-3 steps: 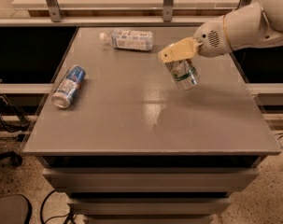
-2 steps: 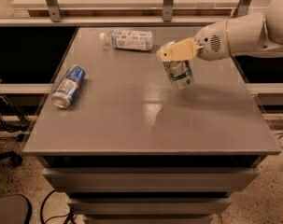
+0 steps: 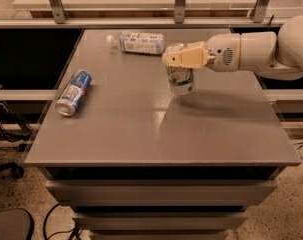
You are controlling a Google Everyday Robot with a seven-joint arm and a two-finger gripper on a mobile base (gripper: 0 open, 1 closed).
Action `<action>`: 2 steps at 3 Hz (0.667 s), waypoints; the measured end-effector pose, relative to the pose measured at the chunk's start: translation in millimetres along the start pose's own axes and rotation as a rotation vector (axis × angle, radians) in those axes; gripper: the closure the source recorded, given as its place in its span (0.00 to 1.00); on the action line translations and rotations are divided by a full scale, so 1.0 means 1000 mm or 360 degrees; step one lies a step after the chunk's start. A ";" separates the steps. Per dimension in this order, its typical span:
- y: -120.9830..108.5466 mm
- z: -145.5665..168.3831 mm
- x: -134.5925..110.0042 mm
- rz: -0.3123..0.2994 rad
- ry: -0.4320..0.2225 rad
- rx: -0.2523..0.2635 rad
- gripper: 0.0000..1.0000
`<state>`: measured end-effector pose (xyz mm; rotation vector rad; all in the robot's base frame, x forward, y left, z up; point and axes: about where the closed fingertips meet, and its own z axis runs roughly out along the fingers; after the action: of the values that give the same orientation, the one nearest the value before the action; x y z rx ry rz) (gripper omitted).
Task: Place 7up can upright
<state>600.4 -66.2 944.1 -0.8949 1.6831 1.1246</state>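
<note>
The pincer [image 3: 178, 59] reaches in from the right over the back-right part of the surface [image 3: 141, 134]. Its tan fingers are closed about the upper end of the can [image 3: 181, 80], which hangs below them nearly upright — green-and-white label facing out, base toward the surface. Whether the base rests on the surface or hangs just above it I cannot tell, though the shadow thrown to its right suggests a small gap. The step in hand looks to be the setting-down, and the task seems close to done. To do it well, I would first correct any slight lean, then bring the can straight down with no sideways drift until the whole rim of the base sits flat, since a can landed on one edge will rock or tip once let go. Only then should the fingers part, and evenly, so that neither drags the top aside; the pincer should lift straight up clear of the can before the arm swings away. The spot looks well chosen: the bottle [image 3: 136, 41] lies on its side near the back edge, apart from the can, and the blue can [image 3: 73, 92] lies on its side well off to the left, so nothing crowds the landing.
</note>
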 end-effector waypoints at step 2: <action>0.012 0.006 -0.008 -0.0134 -0.0133 -0.0077 1.00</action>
<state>593.5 -56.1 954.2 -0.9278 1.5427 1.1344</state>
